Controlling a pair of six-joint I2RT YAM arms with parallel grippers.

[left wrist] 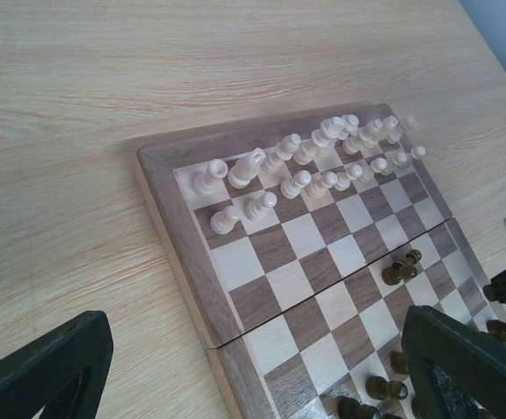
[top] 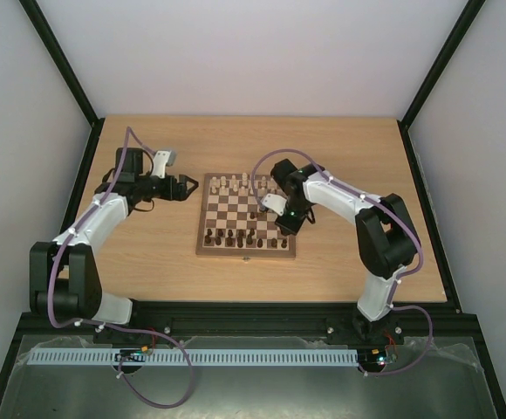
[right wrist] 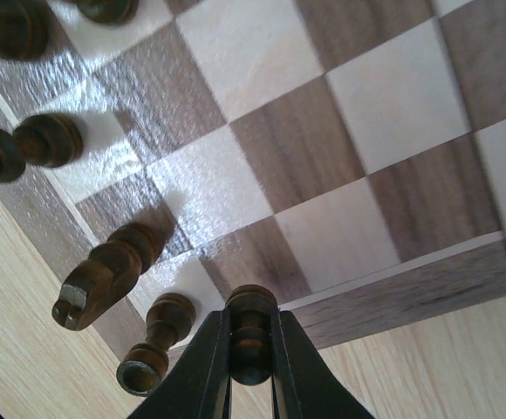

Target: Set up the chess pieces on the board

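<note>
pale wooden table (top: 148,262), chessboard (top: 246,251) on it

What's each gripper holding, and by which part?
Right gripper pinches a dark chess piece by its upper body; left gripper is open, holding nothing.

We note board (top: 235,212): square, wooden, dark-brown and tan checks, brown border, flat on surface. Cream pieces (top: 235,185) upright, filling two far rows. Dark pieces (top: 235,237) on near rows. One dark pawn (right wrist: 251,349) pinched in right tool (right wrist: 251,319) at board's right near corner; contact with board unclear.
</note>
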